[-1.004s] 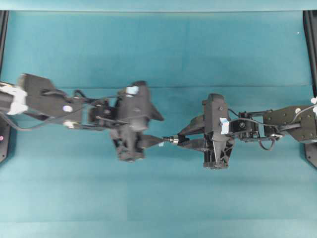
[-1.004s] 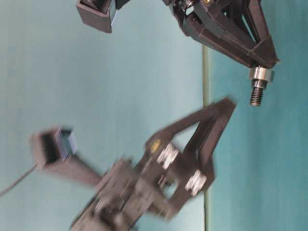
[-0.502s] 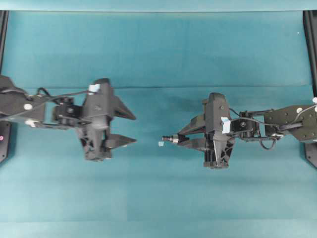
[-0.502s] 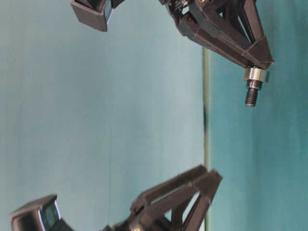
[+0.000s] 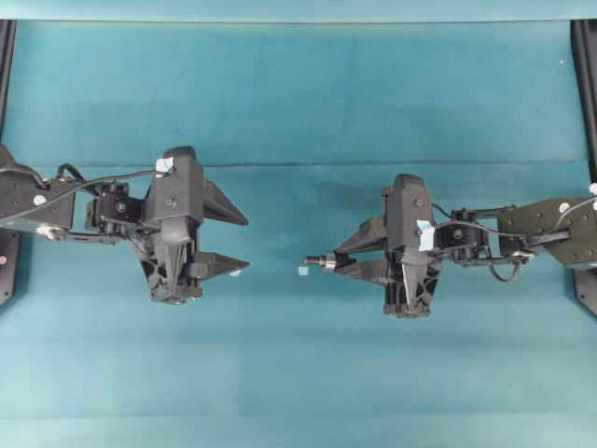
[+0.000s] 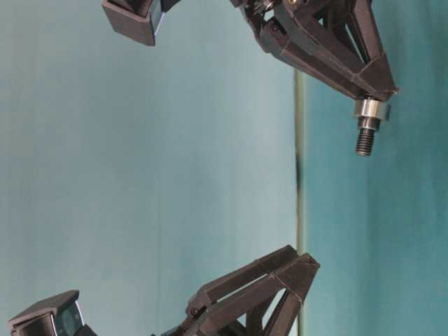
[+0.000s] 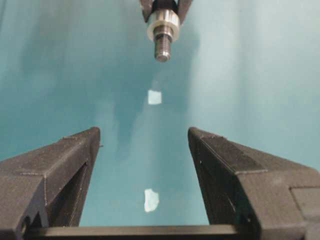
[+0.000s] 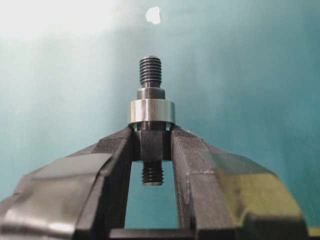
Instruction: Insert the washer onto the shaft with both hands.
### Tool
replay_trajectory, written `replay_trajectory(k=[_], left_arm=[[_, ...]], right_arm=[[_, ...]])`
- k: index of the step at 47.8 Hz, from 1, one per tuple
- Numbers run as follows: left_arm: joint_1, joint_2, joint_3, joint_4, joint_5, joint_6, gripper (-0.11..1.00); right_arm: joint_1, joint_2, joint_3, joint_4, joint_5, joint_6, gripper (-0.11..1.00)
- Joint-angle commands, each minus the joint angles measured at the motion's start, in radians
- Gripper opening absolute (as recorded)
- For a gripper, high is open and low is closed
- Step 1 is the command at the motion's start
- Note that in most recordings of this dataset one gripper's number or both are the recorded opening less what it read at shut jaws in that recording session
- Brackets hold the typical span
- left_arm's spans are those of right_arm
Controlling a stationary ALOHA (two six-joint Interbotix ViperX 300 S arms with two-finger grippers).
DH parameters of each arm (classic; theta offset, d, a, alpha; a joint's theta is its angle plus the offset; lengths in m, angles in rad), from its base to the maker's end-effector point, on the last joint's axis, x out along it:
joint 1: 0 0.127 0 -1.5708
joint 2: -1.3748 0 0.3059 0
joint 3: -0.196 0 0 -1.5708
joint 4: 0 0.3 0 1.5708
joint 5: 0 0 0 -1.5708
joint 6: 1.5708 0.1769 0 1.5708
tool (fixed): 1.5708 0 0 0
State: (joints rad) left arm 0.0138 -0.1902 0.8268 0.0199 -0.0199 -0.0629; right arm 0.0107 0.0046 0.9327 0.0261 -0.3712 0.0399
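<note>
Small shiny silver metal ring, the washer (image 8: 151, 111), sitting on short dark stepped metal rod, the shaft (image 8: 150, 75), resting against fingertips of black right gripper (image 8: 151, 145); threaded tip pointing toward 12 o'clock in right wrist view. Right gripper clamping shaft's square midsection. Black left gripper (image 7: 145, 137) hanging wide open, holding nothing, well apart, at 9 o'clock of shaft in overhead view. Pale tape scraps (image 7: 154, 96) lying on teal table (image 5: 298, 93). Risk: nothing retaining washer; tilting tip downward or loosening grip could be dropping both.
</note>
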Motion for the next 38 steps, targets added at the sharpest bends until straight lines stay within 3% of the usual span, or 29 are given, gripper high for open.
replay_trajectory(k=[1, 38], left_arm=[[-0.002, -0.015, -0.008, 0.002, -0.005, -0.002, 0.76], [-0.002, -0.015, -0.008, 0.002, 0.006, -0.003, 0.76]], right_arm=[[-0.002, -0.020, -0.006, 0.002, -0.012, 0.002, -0.01], [0.000, -0.020, -0.006, 0.002, -0.012, 0.002, -0.01]])
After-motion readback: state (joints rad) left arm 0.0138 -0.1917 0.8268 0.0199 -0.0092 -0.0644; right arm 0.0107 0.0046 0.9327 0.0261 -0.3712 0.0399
